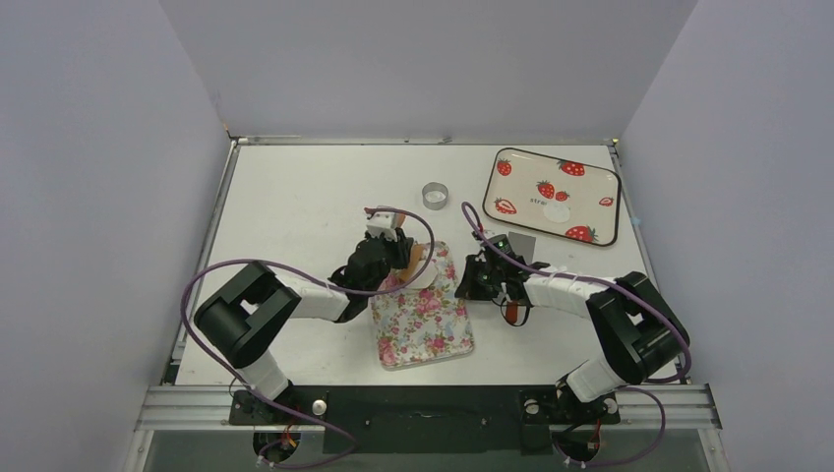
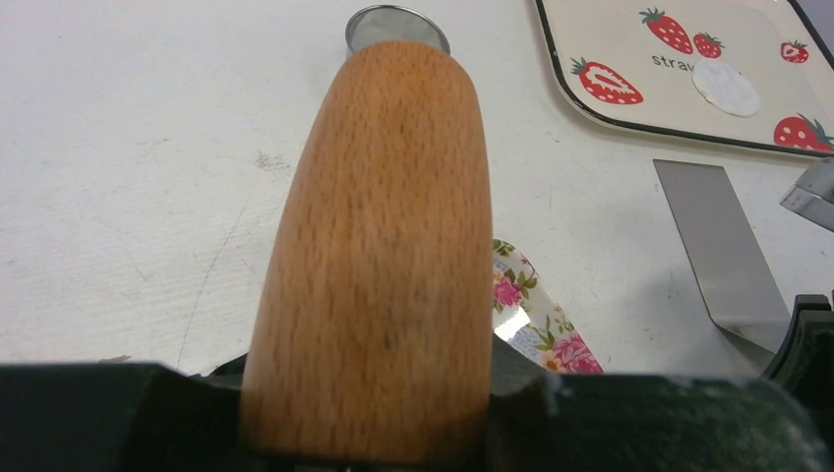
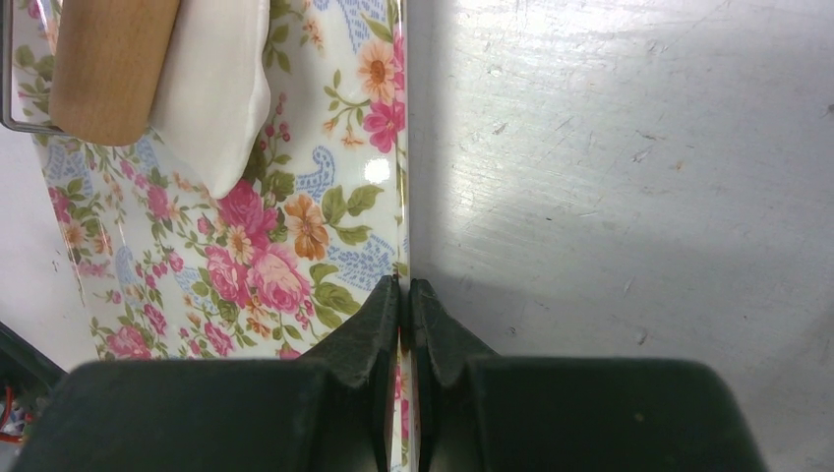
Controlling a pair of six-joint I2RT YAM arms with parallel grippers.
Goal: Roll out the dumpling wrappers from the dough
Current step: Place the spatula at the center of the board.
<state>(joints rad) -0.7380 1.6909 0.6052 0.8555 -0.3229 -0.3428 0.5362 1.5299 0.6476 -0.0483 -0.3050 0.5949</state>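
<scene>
My left gripper [image 1: 396,256] is shut on the brown wooden roller [image 2: 379,246], which lies over the dough [image 3: 216,88], a flattened whitish patch on the floral tray [image 3: 295,226]. In the top view the dough [image 1: 425,274] shows at the tray's far end. My right gripper [image 3: 405,290] is shut on the floral tray's right rim; in the top view it [image 1: 470,282] sits beside the tray [image 1: 423,329]. One dumpling wrapper [image 2: 725,87], a thin white disc, lies on the strawberry tray [image 1: 511,192].
The silver metal ring [image 1: 435,195] stands on the table beyond the roller. The spatula blade [image 2: 723,256] lies right of the floral tray, its red handle [image 1: 512,313] under my right arm. Walls close in the table on three sides.
</scene>
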